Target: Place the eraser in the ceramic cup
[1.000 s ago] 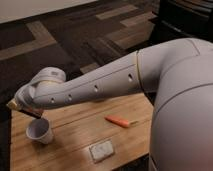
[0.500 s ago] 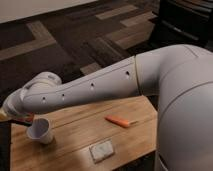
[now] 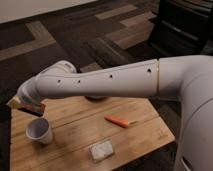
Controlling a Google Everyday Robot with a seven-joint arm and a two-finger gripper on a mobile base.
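My gripper [image 3: 25, 104] is at the far left, at the end of the long white arm, just above and a little left of the ceramic cup [image 3: 39, 131]. It is shut on the eraser [image 3: 35, 107], a small black block with reddish markings that sticks out toward the cup's rim. The white cup stands upright on the wooden table [image 3: 75, 145] near its left front corner. The wrist hides most of the gripper.
A thin orange stick [image 3: 119, 121] lies mid-table to the right. A pale grey-white pad [image 3: 101, 150] lies near the front edge. A dark bowl [image 3: 97, 98] peeks out from under the arm at the back. Dark patterned carpet surrounds the table.
The arm's end dipped low at the left of the cup, then rose and shifted slightly right, bringing the eraser over the cup's upper left. The cup has not moved.
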